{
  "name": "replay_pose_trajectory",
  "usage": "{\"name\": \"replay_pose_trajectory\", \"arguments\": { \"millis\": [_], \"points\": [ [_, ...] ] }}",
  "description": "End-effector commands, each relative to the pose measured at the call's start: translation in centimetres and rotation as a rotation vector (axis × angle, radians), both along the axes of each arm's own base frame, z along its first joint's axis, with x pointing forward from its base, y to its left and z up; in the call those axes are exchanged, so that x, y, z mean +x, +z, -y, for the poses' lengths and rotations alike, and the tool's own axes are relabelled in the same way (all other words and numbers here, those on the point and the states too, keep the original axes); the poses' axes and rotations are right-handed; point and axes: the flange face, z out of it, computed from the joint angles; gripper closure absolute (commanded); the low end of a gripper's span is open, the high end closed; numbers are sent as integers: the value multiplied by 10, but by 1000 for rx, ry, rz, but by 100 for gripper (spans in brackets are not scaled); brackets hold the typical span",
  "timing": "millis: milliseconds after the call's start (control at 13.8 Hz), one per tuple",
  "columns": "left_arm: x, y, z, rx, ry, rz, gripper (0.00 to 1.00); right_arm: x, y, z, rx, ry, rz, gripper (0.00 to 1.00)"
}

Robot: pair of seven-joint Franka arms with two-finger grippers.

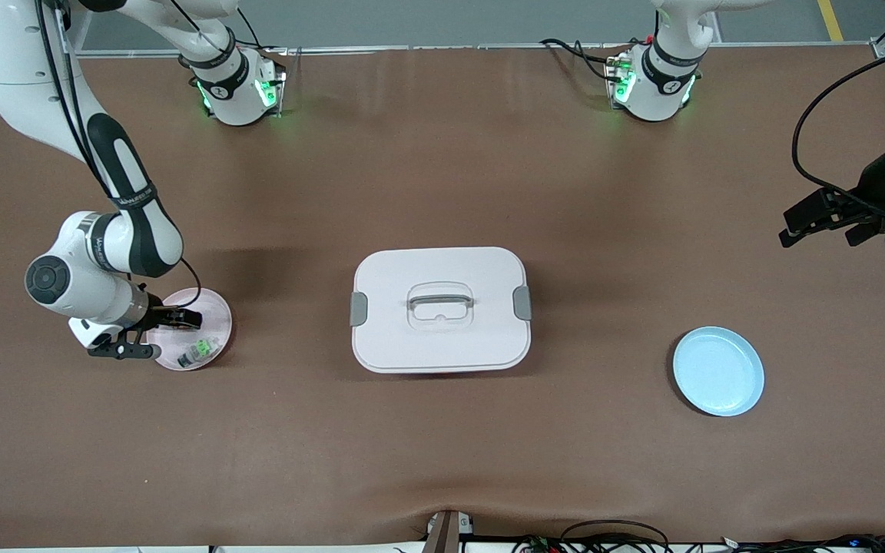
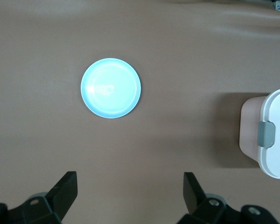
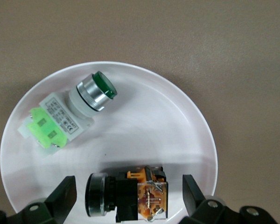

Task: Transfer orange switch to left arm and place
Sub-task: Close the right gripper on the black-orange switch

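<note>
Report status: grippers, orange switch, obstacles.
Right gripper open, straddling the orange switch on the pink plate. Left gripper open, waiting above table near the blue plate. Box sits mid-table between plates.

A large white box (image 1: 440, 309) with grey side latches and a grey-trimmed lid handle sits at the middle of the brown table (image 1: 442, 461). Toward the right arm's end, the right gripper (image 1: 157, 332) hangs low over a pink plate (image 1: 216, 311), its fingers spread apart; a small green-and-silver part (image 1: 198, 352) lies on that plate. Toward the left arm's end rests a blue plate (image 1: 718, 371), slightly nearer the camera than the box. The left gripper (image 1: 826, 219) waits, fingers apart, above the table's edge there.
</note>
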Motion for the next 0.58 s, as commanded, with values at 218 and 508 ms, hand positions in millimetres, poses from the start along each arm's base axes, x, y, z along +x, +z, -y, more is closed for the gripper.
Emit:
{"name": "replay_pose_trajectory", "arguments": {
  "millis": [218, 508],
  "points": [
    [1, 5, -11, -3, -6, 1, 0, -6, -9, 2, 17, 8, -6, 0],
    [1, 3, -9, -3, -10, -4, 0, -9, -14, 2, 17, 10, -9, 0]
  ]
}}
